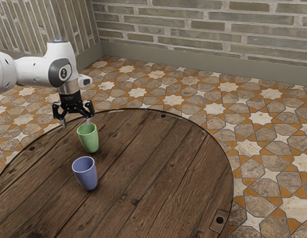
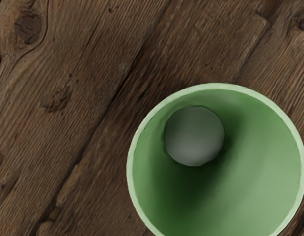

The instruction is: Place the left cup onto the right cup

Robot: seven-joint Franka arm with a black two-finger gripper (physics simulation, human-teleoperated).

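**Now above the green cup, claw spread and holding nothing**

At the exterior view's left, the white arm [image 1: 29, 69] comes in from the edge and bends down at its wrist. Below it the black gripper [image 1: 75, 120] points at the table. Its two fingers are spread wide with nothing between them, so it grips no object. The finger nearer the exterior view's right hangs just above the rim of the green cup [image 1: 88, 138], and I cannot tell whether it touches the rim. The other finger hangs over bare wood, off to the cup's left in that view.

The green cup stands upright on the round wooden table [image 1: 163, 173], mouth up. In front of it, nearer the camera, the blue cup [image 1: 85, 172] also stands upright with its mouth up. The two cups do not touch, and neither sits on the other. Further to the exterior view's right the tabletop runs on in dark planks to its curved edge. Past it lies a patterned tile floor [image 1: 252, 109] below a brick wall [image 1: 203, 25].

In the wrist view the green cup [image 2: 260, 196] is seen from above, close under the hand. Its pale rim, green inner wall and grey bottom show, with the planks of the table [image 2: 68, 98] beside it
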